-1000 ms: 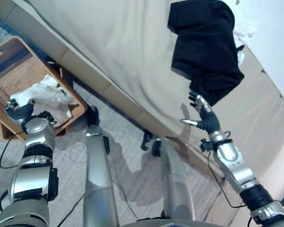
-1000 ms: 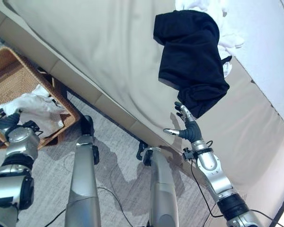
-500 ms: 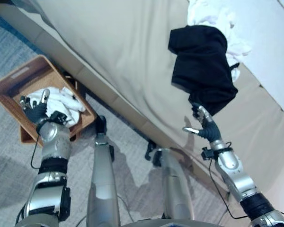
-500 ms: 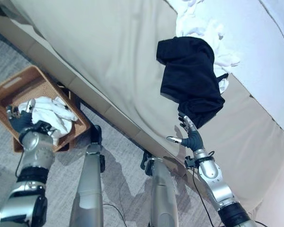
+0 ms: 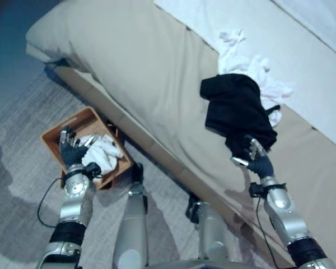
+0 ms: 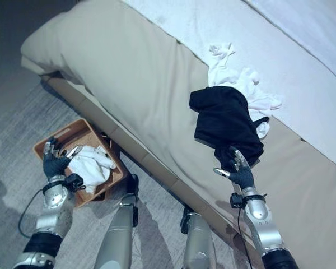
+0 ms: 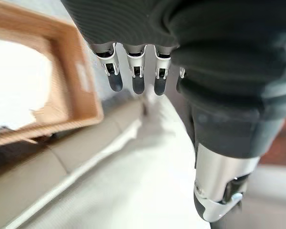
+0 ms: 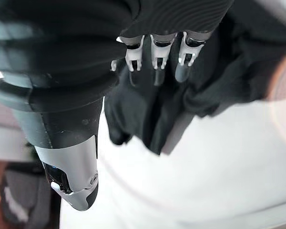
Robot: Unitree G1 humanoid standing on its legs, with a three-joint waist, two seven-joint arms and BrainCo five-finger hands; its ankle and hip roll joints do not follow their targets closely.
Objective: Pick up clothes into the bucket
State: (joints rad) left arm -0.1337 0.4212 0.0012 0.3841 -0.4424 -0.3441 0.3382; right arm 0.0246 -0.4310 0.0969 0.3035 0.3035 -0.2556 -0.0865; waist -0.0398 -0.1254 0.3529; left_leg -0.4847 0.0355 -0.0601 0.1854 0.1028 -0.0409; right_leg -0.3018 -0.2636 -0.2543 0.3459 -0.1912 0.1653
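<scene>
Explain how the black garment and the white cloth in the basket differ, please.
The black garment lies on the bed, beside a white garment; the white cloth lies inside the basket on the floor. The right hand, open, reaches the black one's lower edge; the left hand, open, hangs over the basket. Both lie crumpled.

Both arms reached forward; the left hand (image 5: 73, 152) and the right hand (image 5: 260, 163) were raised, fingers straight and spread, holding nothing.
</scene>
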